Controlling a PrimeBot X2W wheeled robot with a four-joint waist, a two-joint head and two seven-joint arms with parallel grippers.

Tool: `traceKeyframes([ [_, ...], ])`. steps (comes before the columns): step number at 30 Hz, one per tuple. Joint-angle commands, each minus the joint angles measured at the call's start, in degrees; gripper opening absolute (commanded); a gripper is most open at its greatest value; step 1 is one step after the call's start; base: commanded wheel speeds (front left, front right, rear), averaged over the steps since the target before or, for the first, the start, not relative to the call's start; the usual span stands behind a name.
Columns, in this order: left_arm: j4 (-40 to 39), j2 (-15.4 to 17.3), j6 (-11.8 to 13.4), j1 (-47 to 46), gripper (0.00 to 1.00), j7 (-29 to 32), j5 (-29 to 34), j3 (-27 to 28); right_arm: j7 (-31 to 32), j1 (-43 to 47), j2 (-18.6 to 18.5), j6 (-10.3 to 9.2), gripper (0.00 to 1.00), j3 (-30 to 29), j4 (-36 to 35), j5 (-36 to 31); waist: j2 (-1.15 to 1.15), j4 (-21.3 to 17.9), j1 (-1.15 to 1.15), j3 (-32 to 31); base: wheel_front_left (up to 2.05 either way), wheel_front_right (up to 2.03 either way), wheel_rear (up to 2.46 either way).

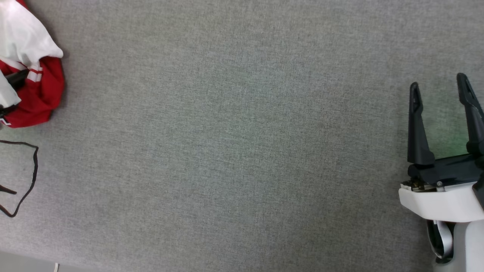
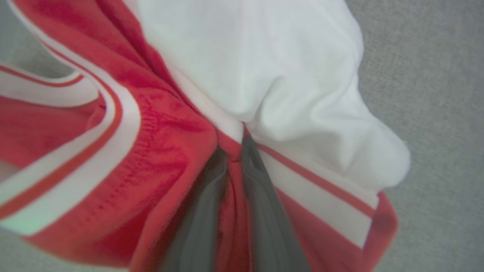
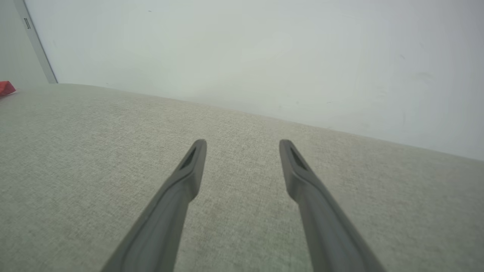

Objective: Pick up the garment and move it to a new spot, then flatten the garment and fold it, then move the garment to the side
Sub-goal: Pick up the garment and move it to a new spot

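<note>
The garment (image 1: 36, 88) lies bunched at the far left edge of the head view, red with a white sleeve on top and red-white striped trim. In the left wrist view the garment (image 2: 162, 151) is seen up close. My left gripper (image 2: 236, 149) is shut on a red fold of it just below the white sleeve seam. A dark bit of that gripper's fingers (image 1: 16, 78) pokes out of the cloth in the head view. My right gripper (image 1: 440, 92) hovers at the far right, open and holding nothing, and its fingers (image 3: 196, 158) are spread over bare grey cloth.
The grey fabric-covered table (image 1: 242, 143) stretches wide between the two grippers. A thin black cord (image 1: 32, 177) loops on it at the lower left. The table's front edge (image 1: 30, 258) runs along the bottom left. A white wall (image 3: 264, 49) stands behind the table.
</note>
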Motion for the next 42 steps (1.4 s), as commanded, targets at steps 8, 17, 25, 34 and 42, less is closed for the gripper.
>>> traceKeyframes([
  [8,-3.54,1.57,-0.03,-3.12,0.0,-5.68,2.33,-5.7,-0.14,1.12,0.08,-0.04,1.0,0.36,1.86,2.37,0.0,0.45,0.01,-7.25,0.0,0.0,0.0],
  [17,-14.79,3.19,-0.03,-6.22,0.0,-8.78,2.09,-13.88,-0.14,3.3,0.08,-0.04,1.0,0.15,3.64,5.09,0.0,-0.25,0.01,-13.23,0.0,0.0,0.0],
  [25,-25.54,1.97,-0.03,-8.23,0.0,-8.67,3.25,-21.72,-0.14,3.71,0.09,-0.04,1.0,0.02,4.43,7.56,0.0,-3.87,0.01,-15.71,0.0,0.0,0.0],
  [34,-32.8,-4.65,-0.03,-7.74,0.0,-9.03,6.44,-30.05,-0.13,2.8,0.09,-0.04,1.0,-0.22,4.81,10.02,0.0,-10.61,0.01,-15.25,0.0,0.0,0.0],
  [42,-33.45,-12.51,-0.03,-9.96,0.0,-11.97,7.12,-39.41,-0.14,2.46,0.1,-0.04,1.0,-1.17,4.97,11.95,0.0,-15.58,0.01,-14.21,0.0,0.0,0.0],
])
